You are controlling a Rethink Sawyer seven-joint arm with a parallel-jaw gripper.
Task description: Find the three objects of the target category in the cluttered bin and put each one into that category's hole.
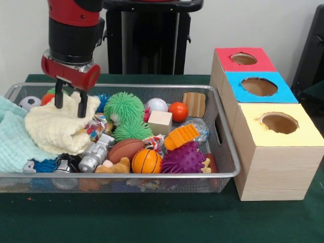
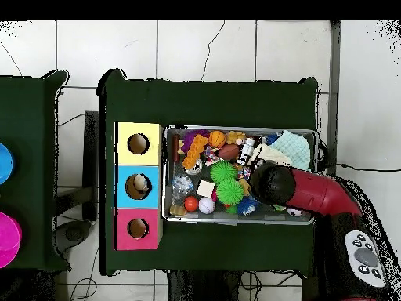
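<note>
The wire mesh bin (image 1: 152, 175) is packed with toys; it also shows in the overhead view (image 2: 239, 222). My gripper (image 1: 70, 103) hangs over the bin's left end, fingers spread apart, their tips pressed into a pale yellow cloth (image 1: 55, 129) that bulges up between them. In the overhead view the arm's head (image 2: 272, 183) covers the gripper. A translucent crinkly plastic piece with some blue (image 1: 198, 126) lies behind an orange ridged toy (image 1: 180, 136) at the bin's right. Crinkly multicoloured plastic (image 1: 96, 127) shows just right of the cloth. I see another wrapper between the brown football and the orange ridged toy.
Three wooden boxes with holes stand right of the bin: red top (image 1: 244, 58), blue top (image 1: 259, 86), yellow top (image 1: 279, 123). A mint green cloth (image 1: 12, 139) drapes over the bin's left rim. Green spiky balls (image 1: 124, 107), a toy basketball (image 1: 147, 161) and a purple spiky ball (image 1: 183, 159) fill the middle.
</note>
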